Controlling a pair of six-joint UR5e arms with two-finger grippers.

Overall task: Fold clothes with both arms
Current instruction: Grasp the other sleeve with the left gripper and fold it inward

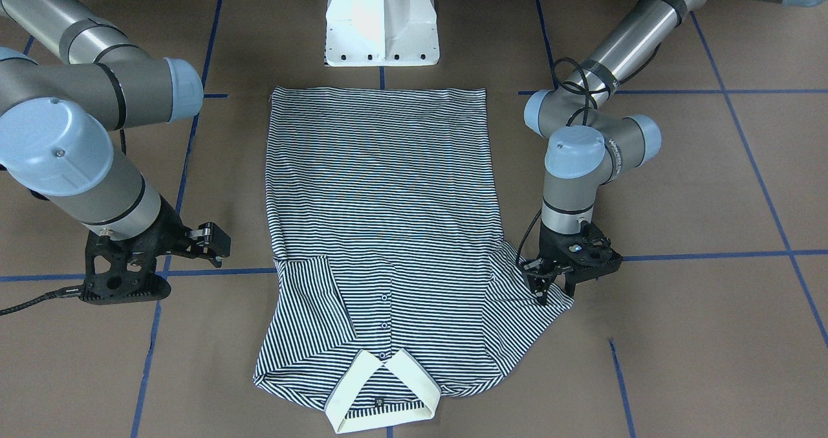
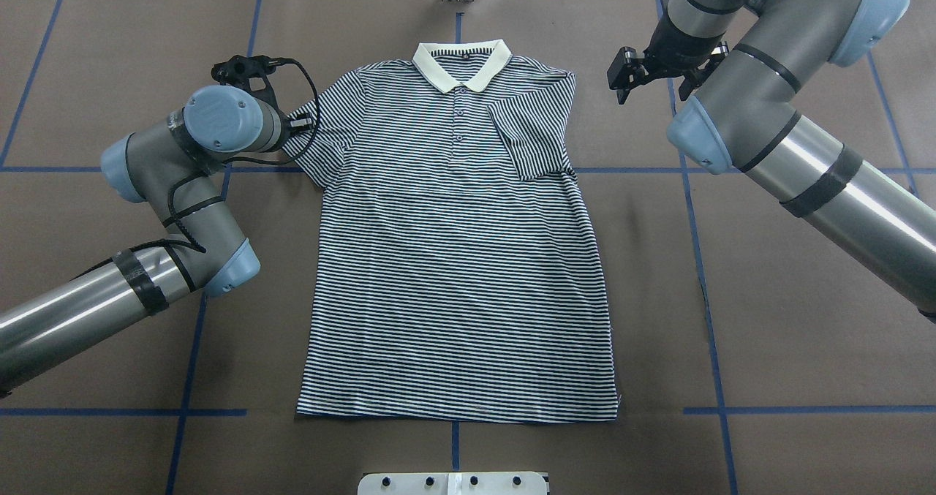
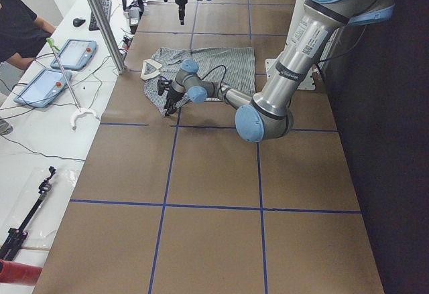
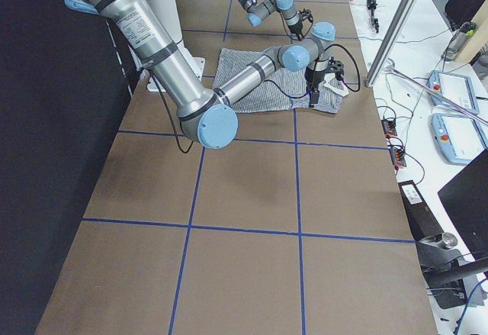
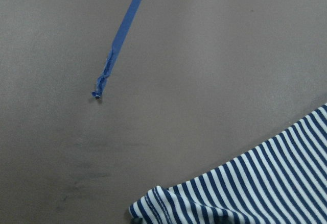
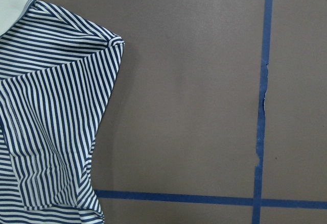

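Polo shirt (image 2: pixel 457 261) looks light and floppy, so I'd pinch it at the sleeve hem (image 2: pixel 307 167). Jaws on right arm (image 1: pixel 97 186) gape empty; on left arm (image 1: pixel 572 186), can't tell.

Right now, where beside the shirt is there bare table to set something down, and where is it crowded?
Free: table between polo shirt and right arm; also between its hem and left arm. Crowded: collar end, arms flanking both sleeves.
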